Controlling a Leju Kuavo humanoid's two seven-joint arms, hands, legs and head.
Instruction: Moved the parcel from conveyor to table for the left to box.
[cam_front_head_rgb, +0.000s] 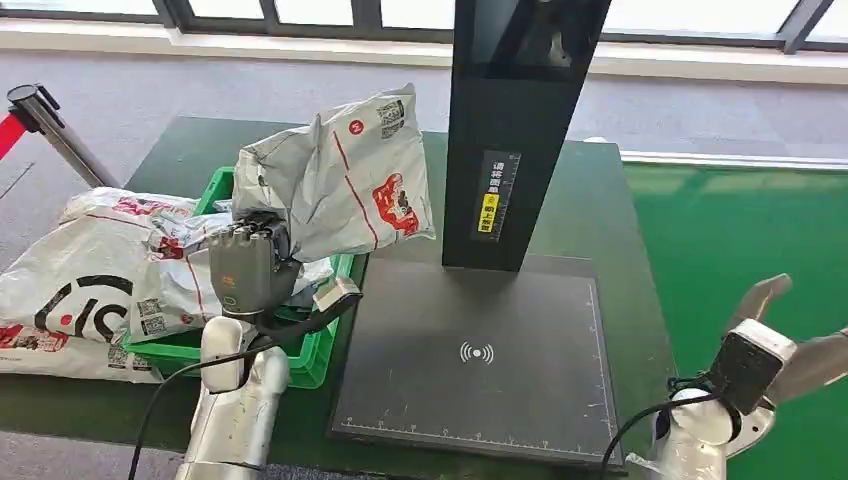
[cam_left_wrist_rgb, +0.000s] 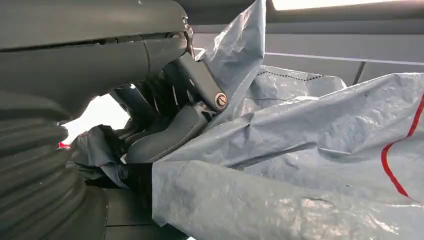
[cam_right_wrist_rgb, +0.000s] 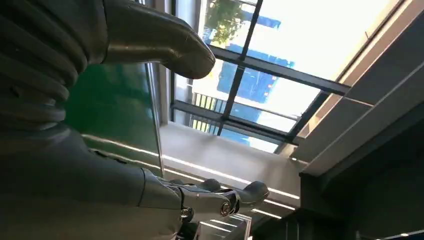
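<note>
My left hand grips a grey plastic parcel with red stripes and labels, held up above the right end of the green crate. In the left wrist view the thumb and fingers close on the crumpled grey parcel. My right hand hangs at the lower right beside the green conveyor belt, fingers spread and holding nothing. The right wrist view has the same hand with fingers apart against windows.
The green crate holds more parcels, and a large white parcel lies left of it. A black scanner stand rises from a dark pad on the green table. A stanchion post stands at far left.
</note>
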